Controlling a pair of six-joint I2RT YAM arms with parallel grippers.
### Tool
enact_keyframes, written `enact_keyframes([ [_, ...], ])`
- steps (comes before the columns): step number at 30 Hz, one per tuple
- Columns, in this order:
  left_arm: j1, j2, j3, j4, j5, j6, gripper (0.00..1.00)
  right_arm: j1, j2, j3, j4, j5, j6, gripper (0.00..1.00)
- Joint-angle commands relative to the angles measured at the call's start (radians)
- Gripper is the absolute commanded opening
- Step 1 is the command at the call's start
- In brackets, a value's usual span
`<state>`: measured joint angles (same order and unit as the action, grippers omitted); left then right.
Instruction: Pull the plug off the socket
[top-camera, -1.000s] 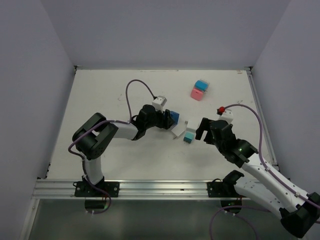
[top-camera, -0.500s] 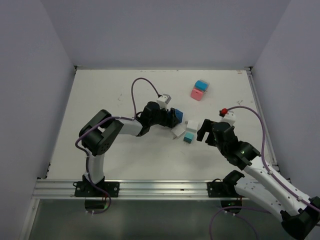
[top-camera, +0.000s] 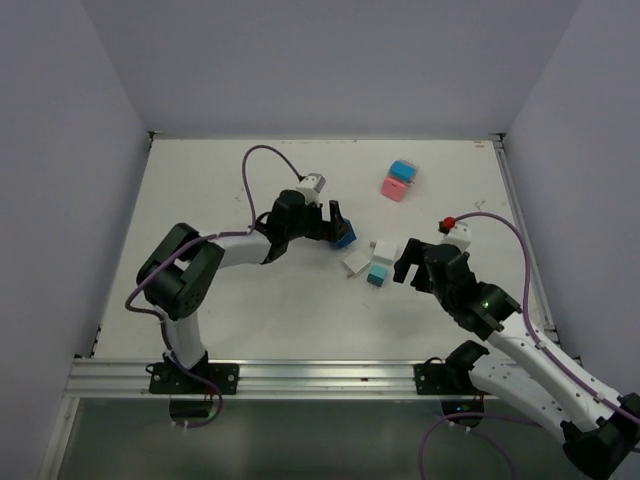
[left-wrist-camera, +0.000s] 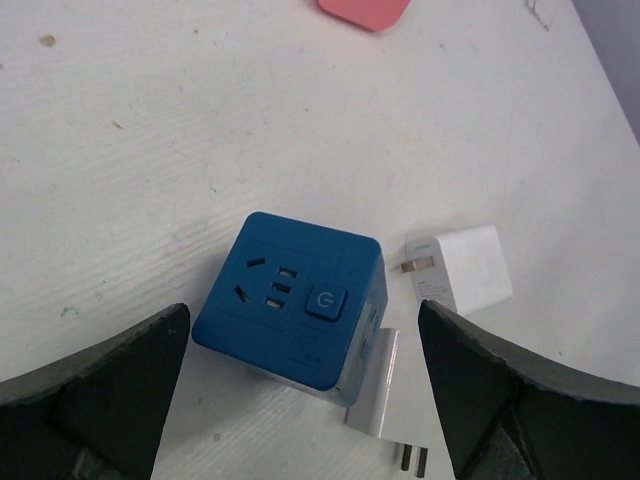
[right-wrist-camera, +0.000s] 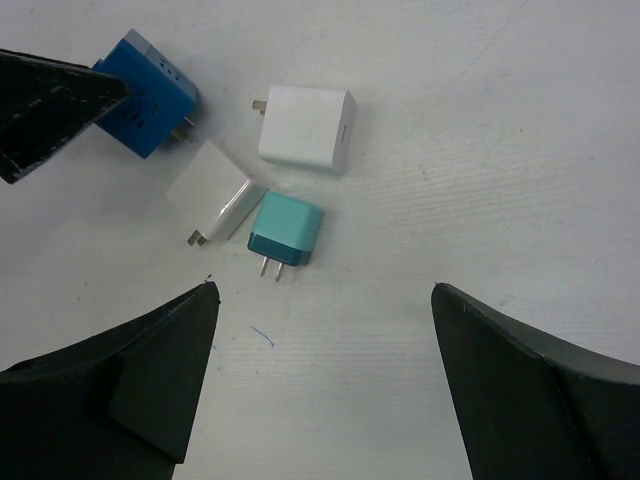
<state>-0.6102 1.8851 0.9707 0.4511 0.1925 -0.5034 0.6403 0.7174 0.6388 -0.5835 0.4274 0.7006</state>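
Left arm (top-camera: 225, 250) low across table (top-camera: 250, 310) — left gripper (left-wrist-camera: 303, 308) spread around blue socket (left-wrist-camera: 290, 300); right gripper (right-wrist-camera: 325, 290) spread above teal plug (right-wrist-camera: 285, 228).

Pink cube (top-camera: 395, 188) touching light-blue cube (top-camera: 403, 169) on white table (top-camera: 200, 180)

The socket (left-wrist-camera: 290, 310) between the left jaws is deep blue, and its button has a pale ring sign. Between the right jaws, the square plug (right-wrist-camera: 305, 128) and the slim plug (right-wrist-camera: 212, 190) are white, and the small plug (right-wrist-camera: 285, 230) is teal. Both jaws are black. The counter (left-wrist-camera: 150, 150) is white with a few dark specks. Beyond the jaws are a pink cube (top-camera: 396, 187) and a light blue cube (top-camera: 404, 169).
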Motion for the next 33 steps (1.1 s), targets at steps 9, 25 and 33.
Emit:
enact_keyframes([
  [9,0.049,-0.398,0.052,-0.287,-0.123,0.065,1.00,-0.004,0.109,0.081,0.025,0.088,-0.044,0.99],
  [25,0.067,-0.960,-0.006,-0.793,-0.728,0.342,1.00,-0.166,0.680,0.438,0.261,0.177,-0.084,0.99],
  [33,0.066,-1.040,-0.208,-0.693,-0.801,0.339,1.00,-0.261,0.976,0.731,0.235,0.220,-0.010,0.99],
])
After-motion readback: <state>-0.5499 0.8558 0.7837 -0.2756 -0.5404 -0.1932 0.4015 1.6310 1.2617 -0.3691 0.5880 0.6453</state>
